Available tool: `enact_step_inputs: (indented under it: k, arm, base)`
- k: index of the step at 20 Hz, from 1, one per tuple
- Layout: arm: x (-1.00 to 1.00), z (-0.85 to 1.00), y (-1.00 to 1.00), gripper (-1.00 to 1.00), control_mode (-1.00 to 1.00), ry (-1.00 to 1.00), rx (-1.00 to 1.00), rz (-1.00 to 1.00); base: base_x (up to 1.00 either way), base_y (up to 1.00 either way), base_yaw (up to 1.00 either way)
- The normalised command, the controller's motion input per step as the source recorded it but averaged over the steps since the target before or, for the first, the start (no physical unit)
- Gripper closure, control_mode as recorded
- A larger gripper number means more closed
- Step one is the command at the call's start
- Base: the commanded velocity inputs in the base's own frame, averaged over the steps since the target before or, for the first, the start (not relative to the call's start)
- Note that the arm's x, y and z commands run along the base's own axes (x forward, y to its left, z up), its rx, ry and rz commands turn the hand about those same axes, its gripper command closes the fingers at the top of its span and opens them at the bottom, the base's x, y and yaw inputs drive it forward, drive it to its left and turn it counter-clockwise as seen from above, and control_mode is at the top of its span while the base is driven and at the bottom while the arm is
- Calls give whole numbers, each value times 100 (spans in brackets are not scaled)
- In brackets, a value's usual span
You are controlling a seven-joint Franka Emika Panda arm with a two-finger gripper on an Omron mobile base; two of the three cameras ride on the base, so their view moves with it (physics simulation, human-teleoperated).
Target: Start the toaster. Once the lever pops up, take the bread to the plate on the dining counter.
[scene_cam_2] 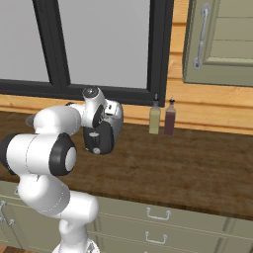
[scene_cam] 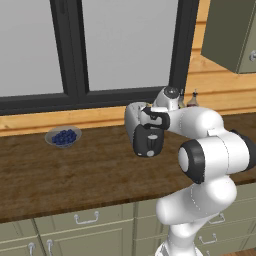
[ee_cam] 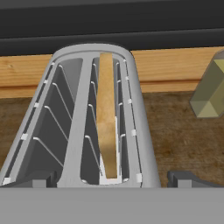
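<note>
Gripper jaws stand wide apart and hold nothing; in the hand view the two dark fingertips sit at the bottom corners, straddling the near end of the toaster, which suggests the hand is poised directly over its top, looking down its length. That pose fits either reaching for the slice or lining up on the end panel; the lever cannot be made out here, so whether it is up or down is unclear. Just beyond the tips, the toaster fills the centre of that frame, with two long slots side by side. Its left slot holds only wire guides, while its right slot holds the bread, standing on edge and running from near to far, its top edge tan rather than pale. From the left base view the toaster's black end panel faces the camera at mid-frame, with the hand hanging over it. Farther left on the same wooden counter sits a grey bowl with blueberries inside. In the right base view two bottles stand right of centre against the back wall, well clear of the toaster.
</note>
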Motion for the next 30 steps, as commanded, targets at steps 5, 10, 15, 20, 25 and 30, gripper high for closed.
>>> enact_step_inputs:
  k: [5, 10, 15, 20, 25, 30]
  arm:
    - [0, 0, 0, -100, -100, 0, 0, 0]
    - [0, 0, 0, -100, -100, 0, 0, 0]
    - [0, 0, 0, -100, -100, 0, 0, 0]
    - [0, 0, 0, -100, -100, 0, 0, 0]
    - [0, 0, 0, -100, -100, 0, 0, 0]
    - [0, 0, 0, -100, -100, 0, 0, 0]
  base:
    - [0, 0, 0]
    - [0, 0, 0]
    - [0, 0, 0]
    - [0, 0, 0]
    - [0, 0, 0]
    - [0, 0, 0]
